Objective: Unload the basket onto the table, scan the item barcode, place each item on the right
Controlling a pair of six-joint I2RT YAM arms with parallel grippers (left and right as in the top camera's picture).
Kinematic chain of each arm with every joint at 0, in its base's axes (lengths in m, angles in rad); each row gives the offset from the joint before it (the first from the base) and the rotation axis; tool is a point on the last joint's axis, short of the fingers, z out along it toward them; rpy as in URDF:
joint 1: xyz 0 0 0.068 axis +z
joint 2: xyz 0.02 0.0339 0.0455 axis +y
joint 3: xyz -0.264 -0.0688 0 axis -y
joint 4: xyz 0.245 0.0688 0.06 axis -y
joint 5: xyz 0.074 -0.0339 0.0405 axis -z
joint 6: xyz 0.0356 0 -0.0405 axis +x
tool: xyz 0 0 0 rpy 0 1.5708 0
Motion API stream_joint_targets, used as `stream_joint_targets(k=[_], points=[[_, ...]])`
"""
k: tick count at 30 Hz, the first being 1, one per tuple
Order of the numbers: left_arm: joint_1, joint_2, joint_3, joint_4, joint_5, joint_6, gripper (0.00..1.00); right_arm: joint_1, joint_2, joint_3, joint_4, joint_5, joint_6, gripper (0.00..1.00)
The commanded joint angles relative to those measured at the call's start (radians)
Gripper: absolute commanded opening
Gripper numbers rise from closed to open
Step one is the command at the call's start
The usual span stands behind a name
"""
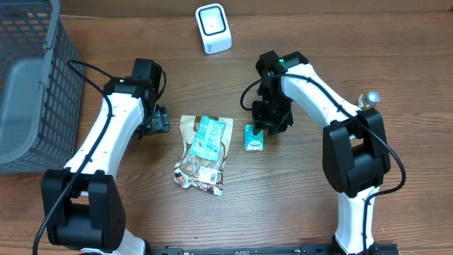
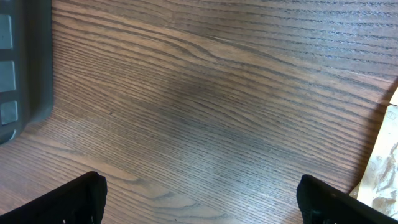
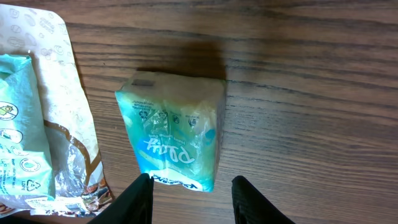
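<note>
I seem to work at a shop checkout. My wooden surface [image 1: 297,205] carries a scanner [image 1: 213,28], a basket [image 1: 65,74] and packs [image 1: 204,152].

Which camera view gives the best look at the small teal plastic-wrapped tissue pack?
The right wrist view: the small teal plastic-wrapped tissue pack lies large and in full, its print visible. Overhead shows it small, its upper end under the right gripper. The left wrist view does not show it.
</note>
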Motion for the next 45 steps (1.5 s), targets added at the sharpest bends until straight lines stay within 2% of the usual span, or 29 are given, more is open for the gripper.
stream_joint_targets(k=[1,24,32,45], points=[[0.002,-0.019,0.018,0.001,-0.013,-0.013,0.99,0.000,-0.032,-0.006,0.002,0.016,0.005,0.38],[0.002,-0.019,0.018,0.001,-0.013,-0.014,1.00,0.000,-0.032,-0.008,0.021,0.019,0.028,0.36],[0.002,-0.019,0.018,0.001,-0.013,-0.013,0.99,0.000,-0.032,-0.092,0.083,0.019,0.028,0.35],[0.002,-0.019,0.018,0.001,-0.013,-0.013,1.00,0.000,-0.032,-0.098,0.105,0.019,0.029,0.34]])
